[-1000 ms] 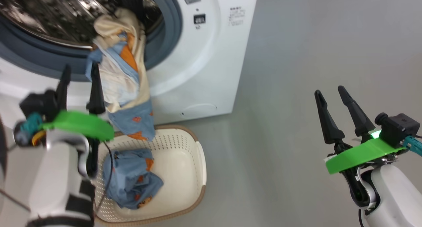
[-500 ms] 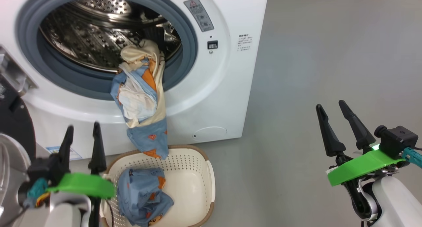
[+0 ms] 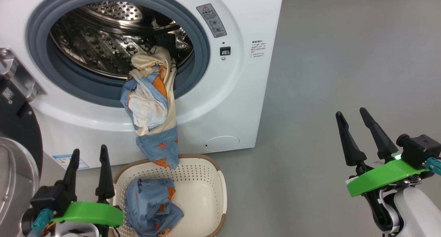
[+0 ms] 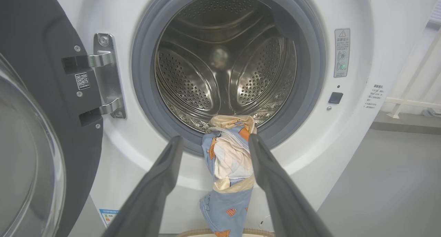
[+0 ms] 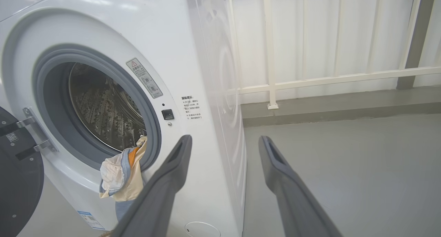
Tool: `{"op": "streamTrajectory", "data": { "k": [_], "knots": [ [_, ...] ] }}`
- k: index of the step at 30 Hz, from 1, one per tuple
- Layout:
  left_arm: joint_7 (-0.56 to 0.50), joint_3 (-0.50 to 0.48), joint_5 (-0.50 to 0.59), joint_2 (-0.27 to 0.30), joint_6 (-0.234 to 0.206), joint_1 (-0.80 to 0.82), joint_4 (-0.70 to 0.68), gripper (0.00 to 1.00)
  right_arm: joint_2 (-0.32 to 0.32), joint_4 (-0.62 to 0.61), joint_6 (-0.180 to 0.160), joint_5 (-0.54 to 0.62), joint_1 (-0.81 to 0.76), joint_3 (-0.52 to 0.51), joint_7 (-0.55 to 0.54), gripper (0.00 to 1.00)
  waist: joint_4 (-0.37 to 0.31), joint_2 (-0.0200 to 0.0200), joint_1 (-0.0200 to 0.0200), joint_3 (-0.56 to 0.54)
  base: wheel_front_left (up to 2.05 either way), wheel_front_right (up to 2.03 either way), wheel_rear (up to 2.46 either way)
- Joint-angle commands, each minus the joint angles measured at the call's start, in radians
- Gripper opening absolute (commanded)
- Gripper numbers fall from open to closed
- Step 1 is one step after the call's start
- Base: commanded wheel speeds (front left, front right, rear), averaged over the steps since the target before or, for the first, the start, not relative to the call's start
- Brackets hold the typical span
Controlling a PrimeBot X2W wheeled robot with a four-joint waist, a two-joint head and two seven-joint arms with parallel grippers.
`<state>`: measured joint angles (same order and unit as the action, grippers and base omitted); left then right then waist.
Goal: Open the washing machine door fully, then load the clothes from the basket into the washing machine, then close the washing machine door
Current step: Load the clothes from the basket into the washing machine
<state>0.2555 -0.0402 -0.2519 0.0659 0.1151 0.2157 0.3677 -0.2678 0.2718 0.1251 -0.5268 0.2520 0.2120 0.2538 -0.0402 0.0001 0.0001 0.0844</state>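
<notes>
While the left claw (image 3: 89, 150) and right claw (image 3: 351, 112) gaped empty, cream-and-blue clothes (image 3: 151, 102) hung from the steel drum (image 3: 103, 47) of the white washing machine (image 3: 241, 92); a blue garment (image 3: 151, 206) lay in the cream perforated basket (image 3: 203, 182) on grey floor (image 3: 344, 58).

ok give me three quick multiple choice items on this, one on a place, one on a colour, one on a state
1. Where does the cream and blue bundle hang?
A out of the drum
B on the floor
C on top of the machine

2. What colour is the gasket?
A red
B grey
C yellow

3. How is the washing machine door?
A shut
B open
C removed

Key: 1 A, it drapes down the washing machine toward the basket. 2 B, a grey ring rims the opening. 3 B, its hinge is bared.
</notes>
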Motion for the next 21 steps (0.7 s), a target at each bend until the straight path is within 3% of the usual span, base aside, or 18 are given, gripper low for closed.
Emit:
{"op": "streamTrajectory", "data": {
  "k": [1, 21],
  "knots": [
    [0.006, -0.03, 0.007, 0.013, 0.003, 0.001, -0.035, 1.0, -0.016, -0.026, 0.006, 0.011, -0.008, 0.008, 0.008, 1.0, 0.0, -0.0001, -0.0001, 0.001, 0.0, 0.0, 0.0],
    [0.006, -0.029, 0.014, -0.001, 0.007, 0.008, -0.026, 1.0, -0.012, -0.028, 0.006, 0.013, 0.001, 0.011, 0.008, 1.0, -0.005, -0.0001, -0.0001, 0.021, 0.0, 0.0, 0.0]
  ]
}}
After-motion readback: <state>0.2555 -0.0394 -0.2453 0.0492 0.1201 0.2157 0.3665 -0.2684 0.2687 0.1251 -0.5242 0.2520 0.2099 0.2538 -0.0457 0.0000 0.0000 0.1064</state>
